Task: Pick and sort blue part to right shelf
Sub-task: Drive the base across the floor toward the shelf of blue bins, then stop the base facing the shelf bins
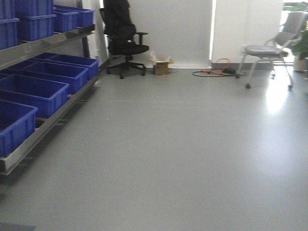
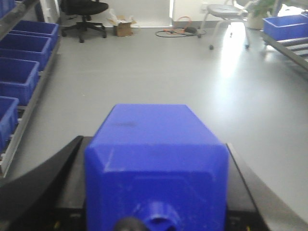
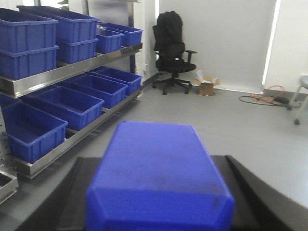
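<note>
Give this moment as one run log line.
left gripper: shut on blue part | right gripper: shut on second blue part | right shelf: far, ahead-right

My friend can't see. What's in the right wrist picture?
A blue plastic block sits between the black fingers of the right gripper. To its left a grey steel rack holds open blue plastic bins; a black office chair stands beyond.

A grey steel rack runs along the left of the grey floor, with open blue plastic bins in rows on both its tiers. Behind it, by the back wall, stands a black office chair. A small cardboard box lies just right of the chair, loose cables further right, then a grey metal-frame chair. A second grey steel rack carrying a blue plastic bin stands far right. A blue plastic block sits between the fingers of the left tool, another blue plastic block between those of the right tool.
</note>
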Tool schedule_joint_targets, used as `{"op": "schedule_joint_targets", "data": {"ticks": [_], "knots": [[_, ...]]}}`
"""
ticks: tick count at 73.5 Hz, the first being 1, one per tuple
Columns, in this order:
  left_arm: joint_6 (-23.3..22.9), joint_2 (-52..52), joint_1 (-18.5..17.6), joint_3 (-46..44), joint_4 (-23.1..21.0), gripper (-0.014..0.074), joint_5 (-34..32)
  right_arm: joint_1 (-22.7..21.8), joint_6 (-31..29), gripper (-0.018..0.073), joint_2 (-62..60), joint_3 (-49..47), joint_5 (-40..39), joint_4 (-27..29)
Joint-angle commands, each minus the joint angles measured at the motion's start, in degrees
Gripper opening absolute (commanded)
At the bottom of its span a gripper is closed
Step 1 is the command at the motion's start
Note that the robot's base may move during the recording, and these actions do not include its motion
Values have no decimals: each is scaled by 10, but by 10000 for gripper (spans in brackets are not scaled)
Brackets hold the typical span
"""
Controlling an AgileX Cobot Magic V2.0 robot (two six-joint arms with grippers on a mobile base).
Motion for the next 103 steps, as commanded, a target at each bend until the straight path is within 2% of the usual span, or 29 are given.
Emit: {"op": "schedule_joint_targets", "data": {"ticks": [1, 103], "knots": [[0, 8, -5, -17, -4, 333, -53, -2, -1, 288, 9, -15, -53, -9], [0, 12, -5, -17, -4, 333, -53, -2, -1, 288, 9, -15, -53, -9]]}}
